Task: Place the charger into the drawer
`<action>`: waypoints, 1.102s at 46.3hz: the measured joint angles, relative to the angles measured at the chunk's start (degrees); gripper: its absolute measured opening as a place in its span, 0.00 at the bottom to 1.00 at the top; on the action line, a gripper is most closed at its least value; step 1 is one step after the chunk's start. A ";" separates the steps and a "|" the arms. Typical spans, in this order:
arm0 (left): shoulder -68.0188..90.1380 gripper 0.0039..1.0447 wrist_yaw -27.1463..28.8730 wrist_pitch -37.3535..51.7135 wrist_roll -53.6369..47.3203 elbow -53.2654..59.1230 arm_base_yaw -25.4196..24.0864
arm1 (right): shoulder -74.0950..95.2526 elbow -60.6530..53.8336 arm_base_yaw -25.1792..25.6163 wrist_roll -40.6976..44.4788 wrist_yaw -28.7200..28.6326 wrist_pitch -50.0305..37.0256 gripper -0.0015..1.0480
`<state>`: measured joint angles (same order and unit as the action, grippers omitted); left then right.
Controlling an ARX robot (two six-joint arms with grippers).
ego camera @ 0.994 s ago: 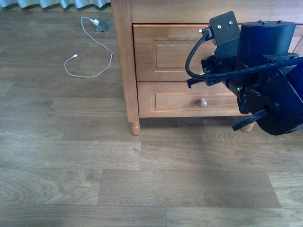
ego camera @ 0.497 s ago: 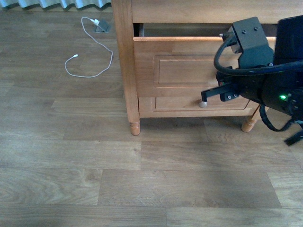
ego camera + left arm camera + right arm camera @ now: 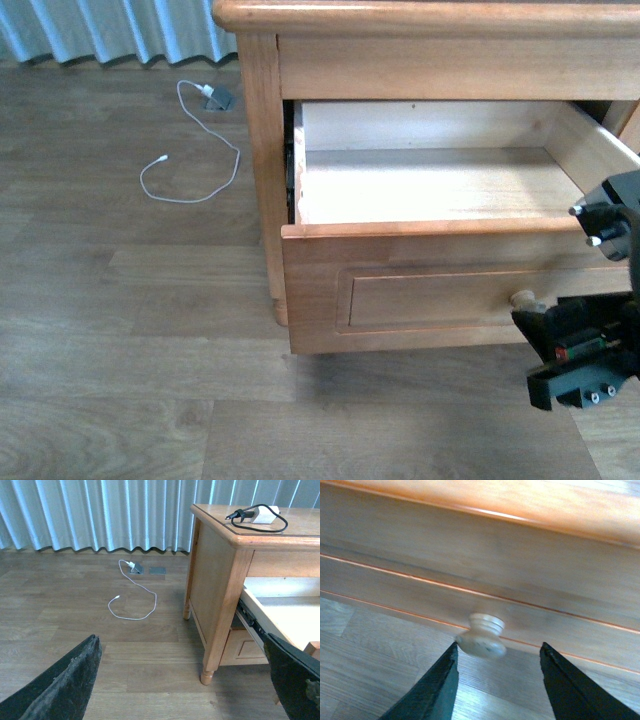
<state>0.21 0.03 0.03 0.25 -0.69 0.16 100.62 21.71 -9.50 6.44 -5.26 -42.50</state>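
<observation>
Drawer (image 3: 430, 290) stands open, right fingers (image 3: 432, 690) spread before its knob (image 3: 481, 639).

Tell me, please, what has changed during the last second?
The drawer, slightly open a second ago, has slid far out and now stands wide open. The right gripper, which was at the drawer front as it came out, now has its jaws apart at the knob, not pinching it. The white cable lies on the floor as before.
</observation>
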 joint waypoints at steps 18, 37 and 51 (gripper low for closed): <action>0.00 0.94 0.00 0.00 0.00 0.00 0.00 | -47.01 -4.96 12.02 -0.42 -4.17 20.37 0.92; 0.00 0.94 0.00 0.00 0.00 0.00 -0.02 | -69.44 -11.98 37.92 -3.80 -21.14 27.45 0.92; 0.00 0.94 0.00 0.00 0.00 0.00 -0.02 | -74.86 -16.26 32.89 -5.70 -16.92 22.77 0.63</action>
<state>0.21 0.03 0.03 0.25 -0.69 0.14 25.76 5.45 23.40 0.73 -22.17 -19.73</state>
